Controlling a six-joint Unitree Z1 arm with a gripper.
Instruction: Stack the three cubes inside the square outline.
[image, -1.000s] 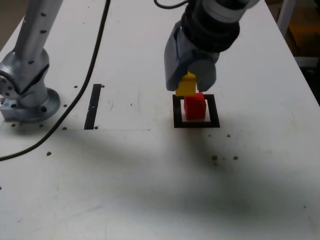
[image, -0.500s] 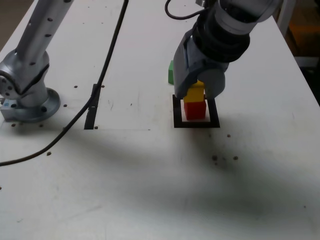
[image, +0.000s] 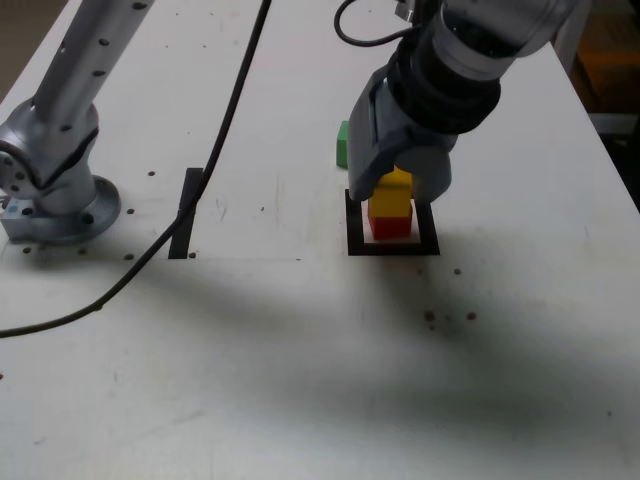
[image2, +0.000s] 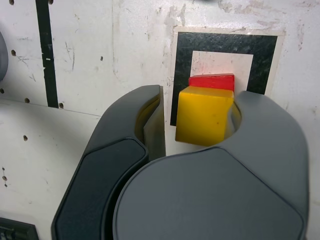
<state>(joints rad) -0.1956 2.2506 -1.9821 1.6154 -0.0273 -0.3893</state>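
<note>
the yellow cube (image: 394, 191) sits on top of the red cube (image: 391, 225), and the pair stands inside the square outline (image: 392, 246) of black tape on the white table (image: 300, 350). from the exterior view the gripper (image: 398, 185) hangs straight over the stack, its grey housing covering the upper part of the yellow cube, so from there i cannot tell how the jaws stand. the wrist view settles it: the jaws are parted, with a clear gap of table showing between one finger (image2: 155, 120) and the yellow cube (image2: 205, 115), while the other finger (image2: 260, 125) lies right beside the cube's opposite face, and whether it touches i cannot tell. that same view looks down on the stack, so only a thin red edge (image2: 211, 81) shows past the yellow top, with the tape square (image2: 182, 70) framing both. the green cube (image: 342, 144) appears only in the exterior view, on the table beyond the outline toward the far side, partly hidden behind the gripper housing and apart from the stack. the exterior view also takes in the arm's base (image: 55, 190) at its left, a black cable (image: 215, 160) trailing across the table, and a straight black tape strip (image: 186, 213) well to the left of the square; the strip (image2: 46, 55) shows in the wrist view too.
</note>
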